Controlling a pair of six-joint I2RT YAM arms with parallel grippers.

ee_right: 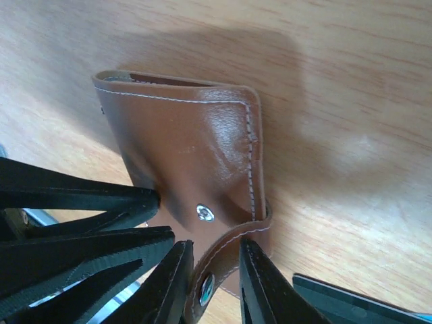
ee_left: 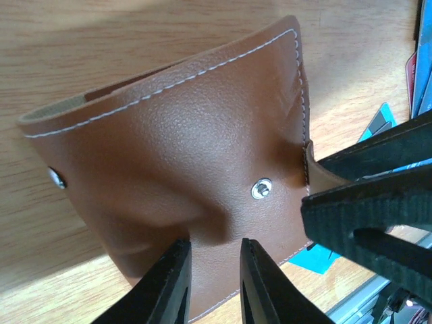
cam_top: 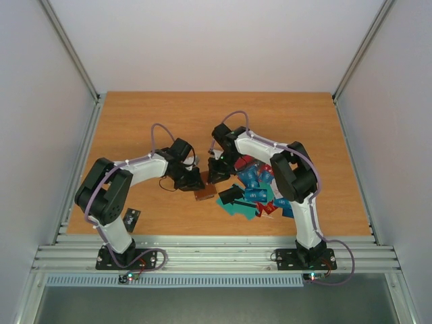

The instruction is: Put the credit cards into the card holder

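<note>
The card holder (cam_top: 204, 194) sits on the wooden table (cam_top: 169, 121) between the two arms, a little to the front of the middle. In the top view it lies at 5 o'clock of the left gripper (cam_top: 192, 181) and at 7 o'clock of the right gripper (cam_top: 216, 170), close under both. The credit cards (cam_top: 256, 192) lie in a loose heap of teal, blue and red at 3 o'clock of the holder, just beside it and partly under the right arm.

In the left wrist view the holder stands on edge, bowed outward, its stitched rim at 12 o'clock and a metal snap (ee_left: 262, 190) on its face. The left gripper's fingers (ee_left: 169, 283) come up from 6 o'clock and are parted at the holder's lower edge, where the leather dimples just above them. The right gripper enters at 3 o'clock, at the holder's strap (ee_left: 312, 165).

In the right wrist view that strap curls down across the narrow gap between the right fingers (ee_right: 263, 290) and touches both. I cannot tell whether it is pinched or only loosely enclosed
</note>
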